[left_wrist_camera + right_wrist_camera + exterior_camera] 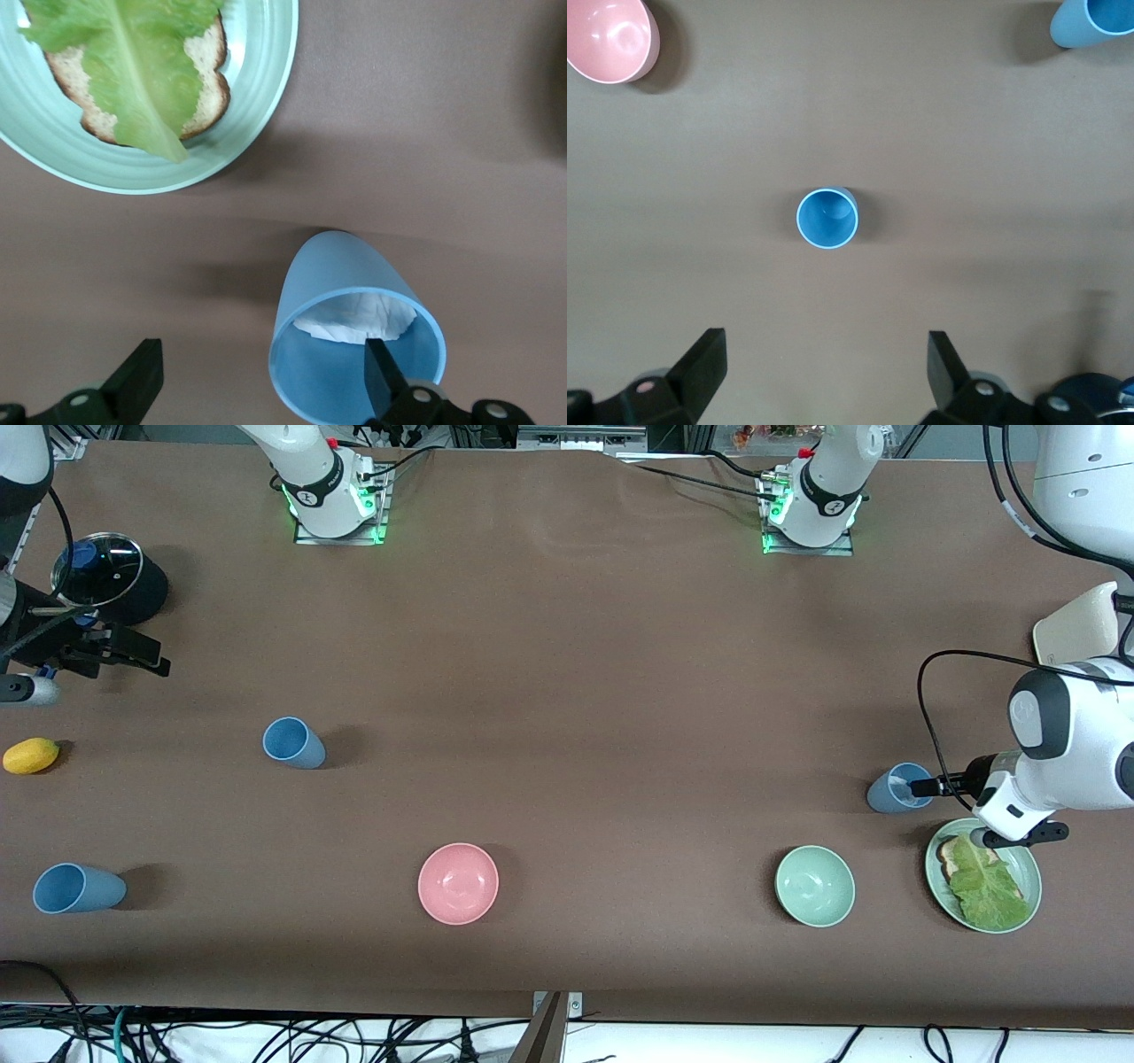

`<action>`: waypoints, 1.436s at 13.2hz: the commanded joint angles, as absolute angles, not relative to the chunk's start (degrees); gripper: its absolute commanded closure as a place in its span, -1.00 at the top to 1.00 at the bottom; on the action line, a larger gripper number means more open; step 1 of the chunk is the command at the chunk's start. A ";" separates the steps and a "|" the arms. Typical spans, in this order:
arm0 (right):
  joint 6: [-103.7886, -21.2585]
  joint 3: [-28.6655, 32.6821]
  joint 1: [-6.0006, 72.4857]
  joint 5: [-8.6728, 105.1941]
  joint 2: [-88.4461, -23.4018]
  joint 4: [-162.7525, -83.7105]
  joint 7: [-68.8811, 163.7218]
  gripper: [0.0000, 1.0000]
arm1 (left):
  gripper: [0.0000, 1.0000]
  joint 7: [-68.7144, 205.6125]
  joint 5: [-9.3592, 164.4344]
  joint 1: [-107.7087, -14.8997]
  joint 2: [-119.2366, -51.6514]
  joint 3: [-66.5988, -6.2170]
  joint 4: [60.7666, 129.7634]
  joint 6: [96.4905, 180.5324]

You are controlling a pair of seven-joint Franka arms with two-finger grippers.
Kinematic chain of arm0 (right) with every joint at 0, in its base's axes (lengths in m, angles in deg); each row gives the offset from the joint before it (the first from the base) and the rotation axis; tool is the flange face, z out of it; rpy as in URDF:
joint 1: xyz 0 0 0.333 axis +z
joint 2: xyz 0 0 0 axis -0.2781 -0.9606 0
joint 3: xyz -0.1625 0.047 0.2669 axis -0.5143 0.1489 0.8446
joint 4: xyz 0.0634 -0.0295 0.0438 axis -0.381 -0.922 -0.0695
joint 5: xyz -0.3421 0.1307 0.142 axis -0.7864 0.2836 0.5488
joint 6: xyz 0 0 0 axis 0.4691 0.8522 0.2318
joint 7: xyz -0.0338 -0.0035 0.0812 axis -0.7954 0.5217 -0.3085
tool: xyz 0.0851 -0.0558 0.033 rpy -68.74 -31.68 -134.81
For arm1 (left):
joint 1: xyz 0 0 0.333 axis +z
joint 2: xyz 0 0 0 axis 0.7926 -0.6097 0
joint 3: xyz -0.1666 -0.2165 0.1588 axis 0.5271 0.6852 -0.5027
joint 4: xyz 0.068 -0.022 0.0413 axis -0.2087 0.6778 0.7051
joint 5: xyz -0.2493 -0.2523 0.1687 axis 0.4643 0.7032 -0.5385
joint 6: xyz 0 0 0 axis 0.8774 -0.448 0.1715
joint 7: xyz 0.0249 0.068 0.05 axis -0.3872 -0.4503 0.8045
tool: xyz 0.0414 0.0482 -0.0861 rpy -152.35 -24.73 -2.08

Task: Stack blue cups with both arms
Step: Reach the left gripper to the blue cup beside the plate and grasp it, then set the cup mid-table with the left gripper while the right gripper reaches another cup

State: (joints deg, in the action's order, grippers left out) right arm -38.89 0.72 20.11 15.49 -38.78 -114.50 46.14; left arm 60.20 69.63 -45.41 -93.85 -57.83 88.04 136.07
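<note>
**A:** How are the cups laid out?

**B:** Three blue cups are seen on the brown table. One cup stands toward the right arm's end. A second cup is placed nearer the front camera, close to that same end. A third cup stands toward the left arm's end, with crumpled white paper seen inside it.

**A:** And the grippers?

**B:** The left gripper is spread wide and nothing is gripped; one finger is seen at the third cup's rim, seemingly inside its mouth. The right gripper is held wide open over the table, high above the first cup, and nothing is held.

**A:** What else is present?

**B:** A pink bowl and a pale green bowl are set near the front edge. A green plate with bread and a lettuce leaf lies just beside the third cup. A lemon and a glass lid are found at the right arm's end.
</note>
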 commanded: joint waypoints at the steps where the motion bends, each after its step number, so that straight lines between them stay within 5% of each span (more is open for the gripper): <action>1: -37.87 0.95 20.19 16.42 -40.46 -112.98 46.61 1.00 | 0.73 59.54 70.39 -45.66 -94.63 -57.99 87.49 136.49; 3: -38.04 1.04 20.89 16.34 -40.63 -112.89 46.61 1.00 | -0.31 59.97 70.39 -45.75 -94.98 -57.99 87.40 136.48; 5: -37.78 1.04 20.89 16.34 -41.60 -112.89 46.87 1.00 | -1.00 60.33 70.57 -45.75 -95.07 -57.99 87.14 136.40; 11: -38.22 1.13 22.47 11.36 -44.94 -112.80 48.45 1.00 | -1.00 67.26 70.66 -46.45 -94.98 -56.15 83.81 135.61; 19: -41.37 0.69 22.74 14.91 -46.26 -115.95 50.90 1.00 | -1.00 97.55 70.74 -46.89 -91.81 -33.94 83.79 128.57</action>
